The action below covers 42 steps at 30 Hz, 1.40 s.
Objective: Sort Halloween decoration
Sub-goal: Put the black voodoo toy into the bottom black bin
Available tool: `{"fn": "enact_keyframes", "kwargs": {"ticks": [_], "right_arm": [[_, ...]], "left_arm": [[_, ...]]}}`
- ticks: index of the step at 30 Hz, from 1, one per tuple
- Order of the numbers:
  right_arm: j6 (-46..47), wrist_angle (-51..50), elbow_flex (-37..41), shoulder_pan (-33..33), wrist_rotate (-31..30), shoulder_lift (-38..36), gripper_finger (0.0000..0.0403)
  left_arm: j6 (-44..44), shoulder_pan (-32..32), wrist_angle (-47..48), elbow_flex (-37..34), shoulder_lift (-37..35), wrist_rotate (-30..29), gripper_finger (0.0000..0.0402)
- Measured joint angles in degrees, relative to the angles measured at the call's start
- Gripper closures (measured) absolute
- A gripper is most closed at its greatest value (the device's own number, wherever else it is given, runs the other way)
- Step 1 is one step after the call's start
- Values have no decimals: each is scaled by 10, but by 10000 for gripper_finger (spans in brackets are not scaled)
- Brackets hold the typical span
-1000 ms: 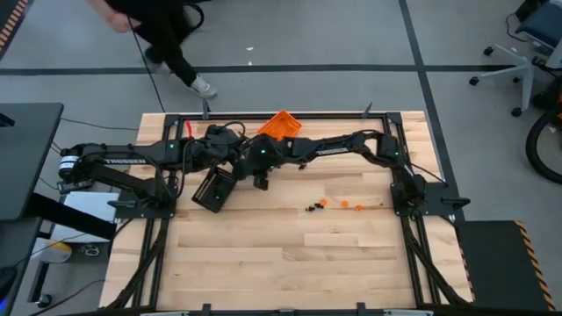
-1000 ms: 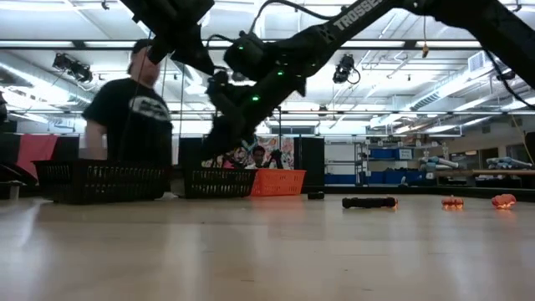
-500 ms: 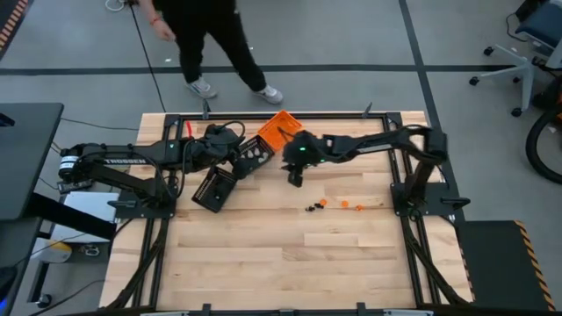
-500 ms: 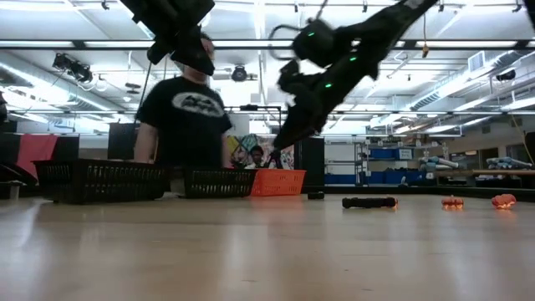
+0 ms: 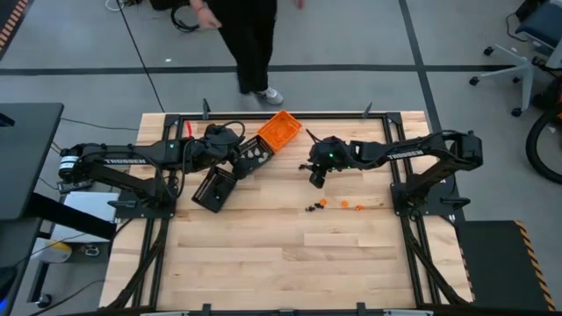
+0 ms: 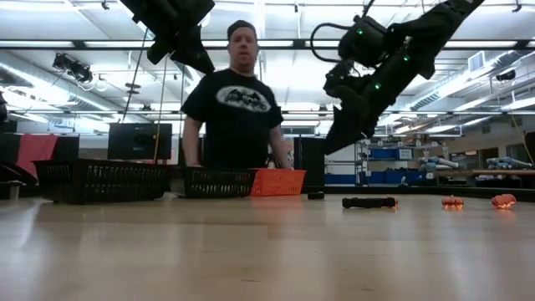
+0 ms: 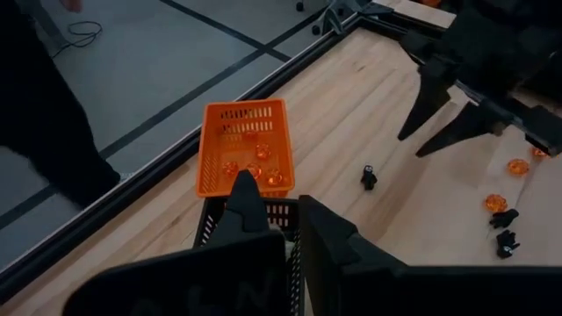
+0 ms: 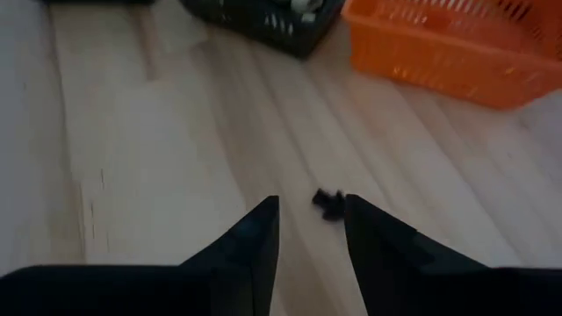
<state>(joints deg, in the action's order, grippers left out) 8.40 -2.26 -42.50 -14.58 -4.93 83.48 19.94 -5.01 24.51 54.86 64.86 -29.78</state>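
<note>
The Halloween decoration lies scattered. Black and orange trinkets (image 5: 334, 205) sit in a small cluster on the wood, seen in the low view as a black trinket (image 6: 369, 202) and orange trinkets (image 6: 452, 201). One black trinket (image 8: 329, 204) lies alone just beyond my right gripper (image 8: 309, 215), which is open and raised above the table (image 5: 314, 180). Orange trinkets (image 7: 255, 168) rest inside the orange tray (image 7: 211, 149). My left gripper (image 7: 285, 211) is open and hovers over a black tray (image 5: 253, 154) beside the orange tray.
A second black tray (image 5: 213, 189) lies askew nearer the table's left. The orange tray (image 5: 279, 130) sits at the far edge. A person (image 6: 238, 109) stands behind the far edge. Bare wood (image 5: 290, 263) fills the near half of the table.
My right gripper has swung from above the black trays toward the table's right, staying raised, and now hangs over the lone black trinket. The person behind the far edge has walked to the right. My left arm has kept still.
</note>
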Motion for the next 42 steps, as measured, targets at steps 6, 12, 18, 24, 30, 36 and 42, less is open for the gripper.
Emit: {"fn": "enact_keyframes", "kwargs": {"ticks": [6,12,18,24,30,36,42], "right_arm": [[-9,7,5,-11,0,27,264],[-10,40,5,-33,4,57,245],[-28,61,5,-54,39,64,209],[-41,69,5,-70,65,68,170],[-47,95,-1,-81,81,112,154],[-80,100,-33,-81,77,154,155],[-175,86,-34,-72,80,158,156]], "left_arm": [[0,0,0,0,0,0,401],[0,0,-4,0,0,0,401],[-1,0,-3,0,0,0,402],[-1,0,-2,0,0,0,402],[-1,0,-2,0,0,0,402],[-1,-1,-3,0,0,0,402],[0,-1,-4,0,0,1,402]]}}
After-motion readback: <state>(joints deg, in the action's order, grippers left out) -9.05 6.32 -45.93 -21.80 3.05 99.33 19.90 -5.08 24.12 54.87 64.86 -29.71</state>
